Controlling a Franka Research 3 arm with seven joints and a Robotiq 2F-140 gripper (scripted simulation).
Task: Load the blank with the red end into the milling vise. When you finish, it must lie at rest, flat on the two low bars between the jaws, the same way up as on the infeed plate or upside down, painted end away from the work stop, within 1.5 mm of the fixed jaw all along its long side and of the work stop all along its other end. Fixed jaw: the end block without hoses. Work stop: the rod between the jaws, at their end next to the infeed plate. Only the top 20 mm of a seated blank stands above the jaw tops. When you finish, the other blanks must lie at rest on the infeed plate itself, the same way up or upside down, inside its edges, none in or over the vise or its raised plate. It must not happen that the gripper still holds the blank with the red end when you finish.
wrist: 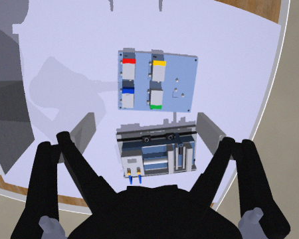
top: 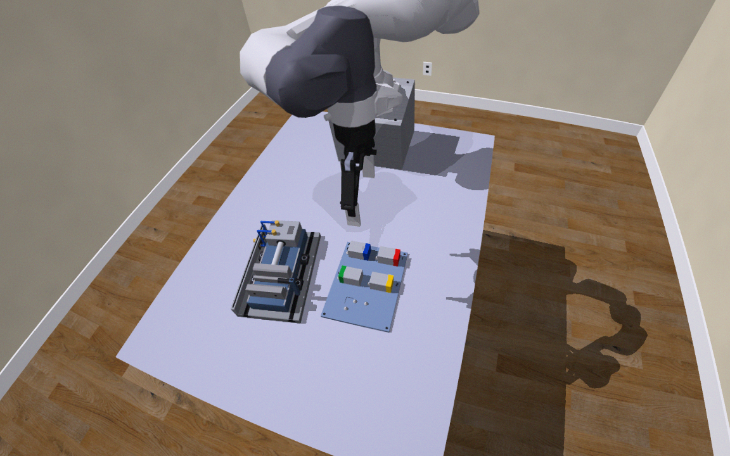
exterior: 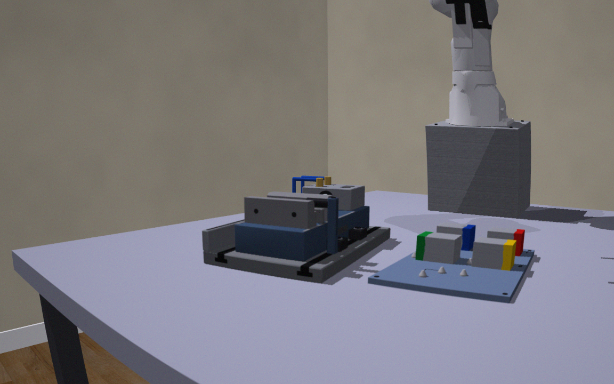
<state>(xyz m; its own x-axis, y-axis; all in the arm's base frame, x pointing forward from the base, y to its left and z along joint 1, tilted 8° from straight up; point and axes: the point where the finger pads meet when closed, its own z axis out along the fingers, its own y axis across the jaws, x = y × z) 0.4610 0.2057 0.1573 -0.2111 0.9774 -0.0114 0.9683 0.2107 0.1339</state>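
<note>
The grey blank with the red end (top: 387, 256) (exterior: 499, 234) (wrist: 128, 71) lies on the blue infeed plate (top: 359, 318) (exterior: 481, 288) (wrist: 189, 71), at its corner nearest the robot base and farthest from the vise. My gripper (top: 360, 192) (wrist: 146, 121) is open and empty, high above the table; in the wrist view both plate and vise show between and beyond its fingers. The vise's fixed jaw (top: 266, 292) (exterior: 278, 212) (wrist: 189, 157) stands at the end away from the hoses. The moving jaw (top: 271, 271) (wrist: 170, 159) faces it across a gap holding no blank. The work stop (wrist: 181, 145) is at the plate-side end.
The blue-ended blank (top: 356, 249) (wrist: 127, 100), green-ended blank (top: 352, 277) (exterior: 443, 248) (wrist: 156, 97) and yellow-ended blank (top: 379, 281) (exterior: 486, 253) (wrist: 158, 73) lie on the plate. Small cones (top: 365, 303) (exterior: 463, 272) rise from it. Blue hoses (top: 265, 230) (wrist: 139, 179) stand at the vise's far corner.
</note>
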